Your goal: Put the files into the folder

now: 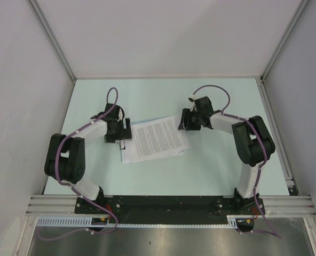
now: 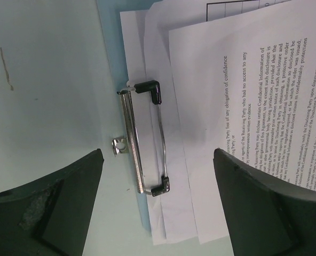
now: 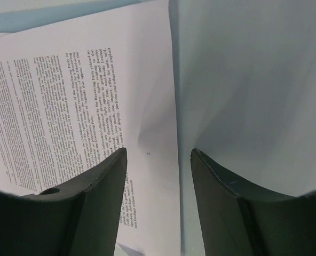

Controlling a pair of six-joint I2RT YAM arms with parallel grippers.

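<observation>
Looking down at the pale green table (image 1: 211, 170), I see two black and white arms reaching in from the near edge, the left arm (image 1: 67, 157) and the right arm (image 1: 251, 141). Between them, in the middle of the table, lie the files (image 1: 158, 140), a loose pile of white sheets full of tiny black words. The sheets are fanned out a bit and do not line up. Under them is the folder (image 3: 40, 18), a flat light blue board, and only thin strips of it peek out past the paper. Its silver clip (image 2: 142, 141) sits at the left end and presses down on the lowest sheets, while the top sheets lie beside it. The left gripper (image 2: 158, 154) hangs over the clip with its fingers spread wide and holds nothing. The right gripper (image 3: 159, 152) is at the right end of the pile. Its fingers are closer together, one over the top sheet and one over the table. I cannot tell if they touch the paper.
</observation>
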